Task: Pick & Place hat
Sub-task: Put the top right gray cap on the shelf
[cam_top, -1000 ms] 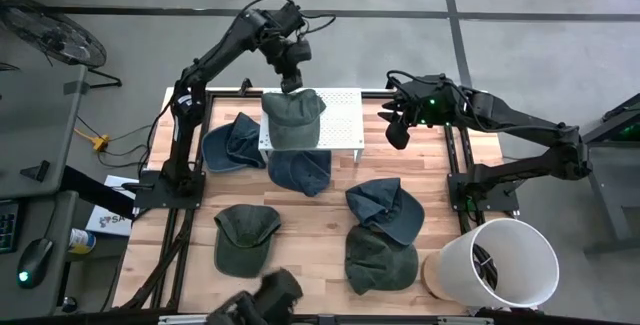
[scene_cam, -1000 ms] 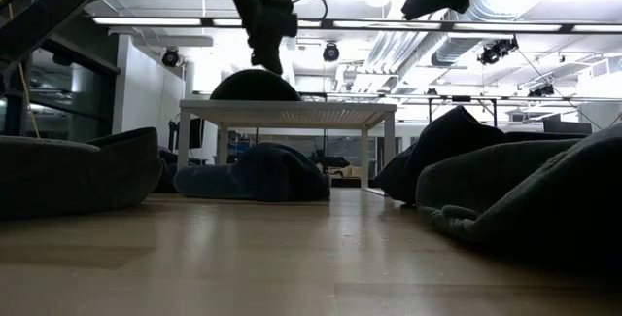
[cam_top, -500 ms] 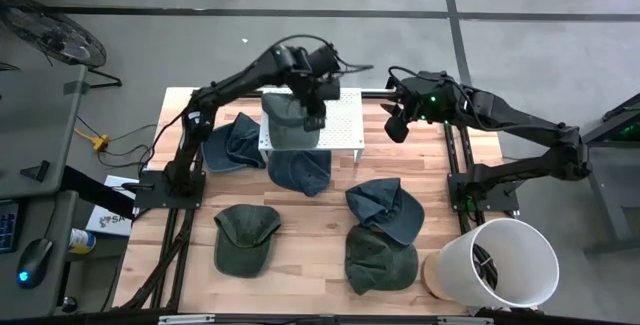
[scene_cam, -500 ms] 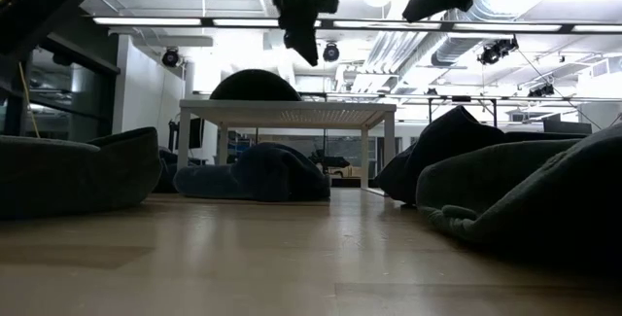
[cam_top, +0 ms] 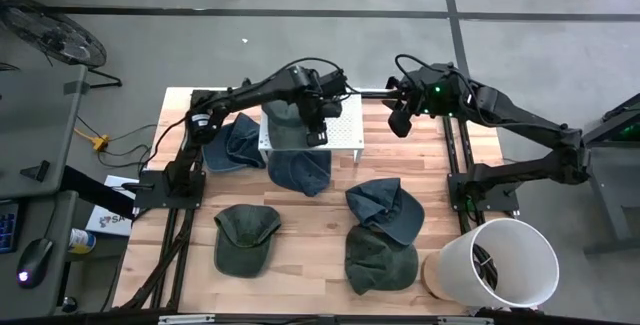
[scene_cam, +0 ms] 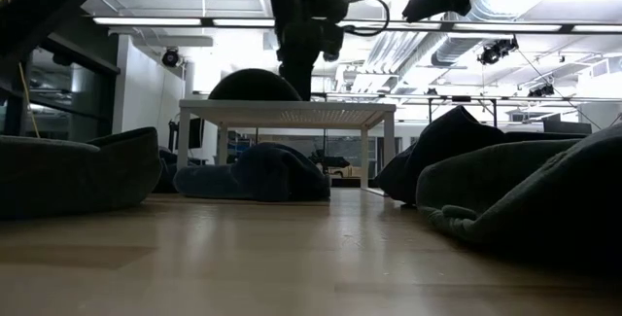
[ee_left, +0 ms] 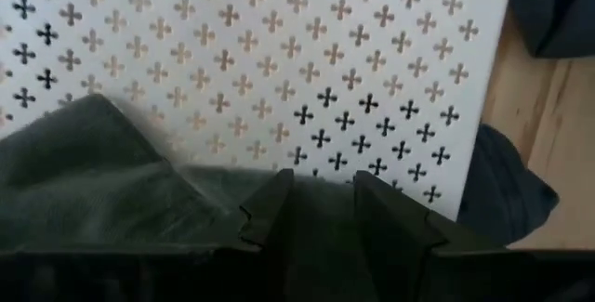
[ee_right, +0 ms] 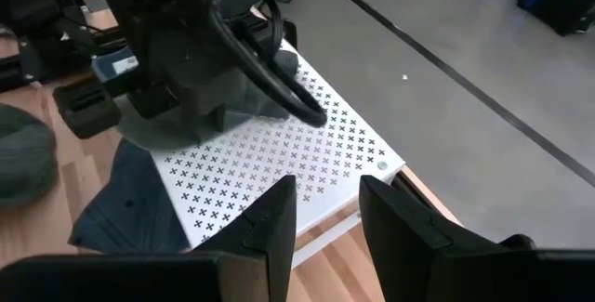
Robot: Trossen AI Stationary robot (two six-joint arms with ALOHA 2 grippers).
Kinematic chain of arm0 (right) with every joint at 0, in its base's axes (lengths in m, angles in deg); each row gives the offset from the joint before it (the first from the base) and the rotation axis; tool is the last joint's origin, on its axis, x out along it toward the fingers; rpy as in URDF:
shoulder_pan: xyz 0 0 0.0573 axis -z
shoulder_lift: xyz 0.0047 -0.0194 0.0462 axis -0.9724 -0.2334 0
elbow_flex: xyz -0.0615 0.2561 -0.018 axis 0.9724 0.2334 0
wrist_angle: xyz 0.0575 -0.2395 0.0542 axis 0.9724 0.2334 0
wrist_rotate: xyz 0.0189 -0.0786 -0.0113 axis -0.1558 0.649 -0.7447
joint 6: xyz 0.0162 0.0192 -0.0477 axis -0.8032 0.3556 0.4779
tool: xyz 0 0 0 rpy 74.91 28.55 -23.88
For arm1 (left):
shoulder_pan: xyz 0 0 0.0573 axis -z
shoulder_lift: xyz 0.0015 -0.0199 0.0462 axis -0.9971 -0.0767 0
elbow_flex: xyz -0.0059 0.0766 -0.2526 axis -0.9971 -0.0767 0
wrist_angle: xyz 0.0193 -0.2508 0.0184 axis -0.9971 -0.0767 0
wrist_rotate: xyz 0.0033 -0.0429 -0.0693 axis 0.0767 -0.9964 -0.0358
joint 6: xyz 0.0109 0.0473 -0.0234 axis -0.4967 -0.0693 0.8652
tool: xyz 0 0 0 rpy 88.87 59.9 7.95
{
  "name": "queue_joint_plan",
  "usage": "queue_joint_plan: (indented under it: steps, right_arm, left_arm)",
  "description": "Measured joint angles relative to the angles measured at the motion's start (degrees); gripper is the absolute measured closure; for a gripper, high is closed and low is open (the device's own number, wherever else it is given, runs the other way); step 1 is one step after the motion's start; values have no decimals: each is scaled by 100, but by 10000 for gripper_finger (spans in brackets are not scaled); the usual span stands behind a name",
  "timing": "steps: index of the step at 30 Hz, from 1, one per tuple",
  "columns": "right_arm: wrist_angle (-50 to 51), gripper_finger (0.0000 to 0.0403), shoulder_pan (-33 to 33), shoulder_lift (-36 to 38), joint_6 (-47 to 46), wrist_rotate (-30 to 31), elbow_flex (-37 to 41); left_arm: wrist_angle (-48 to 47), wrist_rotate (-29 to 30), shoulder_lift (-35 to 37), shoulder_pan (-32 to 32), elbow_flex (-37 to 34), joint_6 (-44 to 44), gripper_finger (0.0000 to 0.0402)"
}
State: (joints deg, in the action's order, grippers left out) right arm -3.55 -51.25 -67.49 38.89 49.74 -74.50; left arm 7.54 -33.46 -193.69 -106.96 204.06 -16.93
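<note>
**Left hand swings over the hat on the shelf**

We see a wooden counter (cam_top: 310,235) from above, with two dark arms reaching in from its left and right sides. A white bin (cam_top: 505,265) stands at the near right corner. A white perforated shelf (cam_top: 345,125) sits toward the back, raised on legs, with a green hat (cam_top: 285,130) lying on its left half. Five more hats lie on the counter itself: a blue one (cam_top: 300,170) partly under the shelf, another blue one (cam_top: 228,143) to the left, a green one (cam_top: 245,237) near the front, and a blue (cam_top: 385,208) and green pair (cam_top: 380,260) to the right.

A second ago the left hand (cam_top: 316,135) hung behind the shelf; it has since crossed over and dropped to the hat's right edge. Its fingers (ee_left: 270,211) stand partly apart with nothing between them, so we judge a new grasp on the shelved hat may be starting.

The right hand (cam_top: 397,125) waits off to the right of the shelf, fingers partly apart, empty.
</note>
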Motion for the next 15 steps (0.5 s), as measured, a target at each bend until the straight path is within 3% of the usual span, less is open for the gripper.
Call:
queue_joint_plan:
  steps: [15]
  right_arm:
    - [4, 289, 0, 2, 146, -8, 0]
  left_arm:
    - [-427, 152, 8, 2, -43, -2, 287]
